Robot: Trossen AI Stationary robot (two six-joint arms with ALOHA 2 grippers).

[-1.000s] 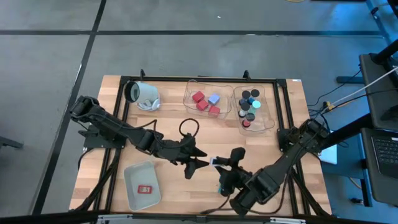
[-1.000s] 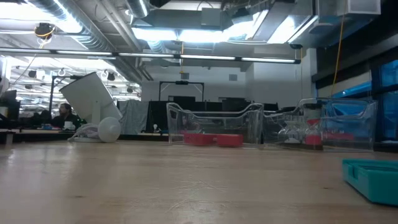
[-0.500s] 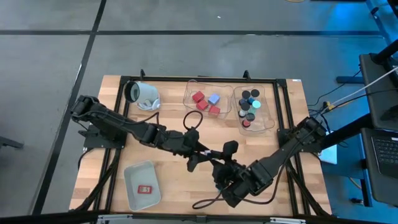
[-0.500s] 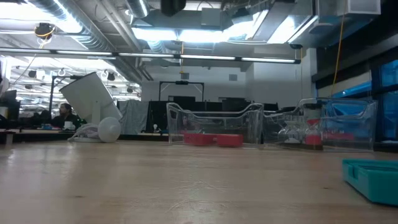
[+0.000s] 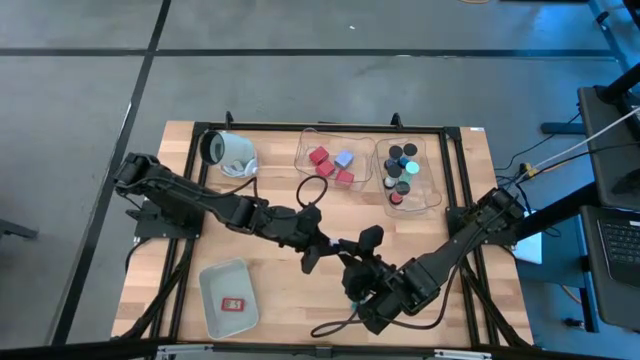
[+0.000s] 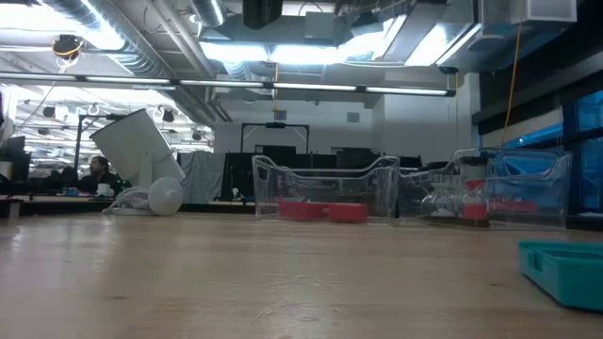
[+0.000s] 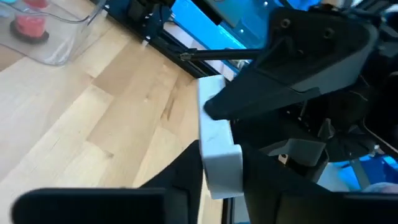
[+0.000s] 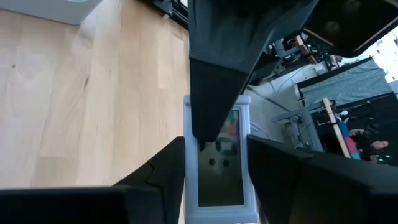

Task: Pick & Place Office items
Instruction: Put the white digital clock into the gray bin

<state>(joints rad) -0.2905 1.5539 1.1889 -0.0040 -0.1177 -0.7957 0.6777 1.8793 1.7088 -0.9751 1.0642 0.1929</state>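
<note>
A small white card (image 8: 217,168) with a printed face hangs over the middle of the table between my two grippers, which meet tip to tip. My left gripper (image 5: 328,247) comes from the table's left and is shut on the card (image 7: 219,163). My right gripper (image 5: 352,266) comes from the near right and is shut on the same card. The arms hide the card in the high view. A teal piece (image 6: 565,268) lies flat on the tabletop. A red card (image 5: 233,304) lies in the grey-white tray (image 5: 212,290). My left gripper pinches one end of the white card (image 7: 221,177) between its two fingers, coming about level from the table's left. The card is clear of the table. My right gripper's dark finger (image 7: 292,68) covers its other end. My right gripper pinches the white card by its two long edges (image 8: 244,186), one finger on each side, coming from the table's near right. The card lies along the fingers, printed face toward the camera, clear of the table. The left gripper's finger (image 8: 217,74) overlaps its far end.
At the far edge stand a clear bin (image 5: 310,170) with red and pale blue blocks and a clear bin (image 5: 430,195) with stubby cylinders. A large white cylinder (image 5: 232,152) lies at the far left. Black cable loops (image 5: 305,195) near the left arm.
My left gripper has gone toward the table's right edge and a little toward the far edge, up to the white card in my right gripper. My right arm has swung toward the table's left and turned. Over the last half second both have kept still.
</note>
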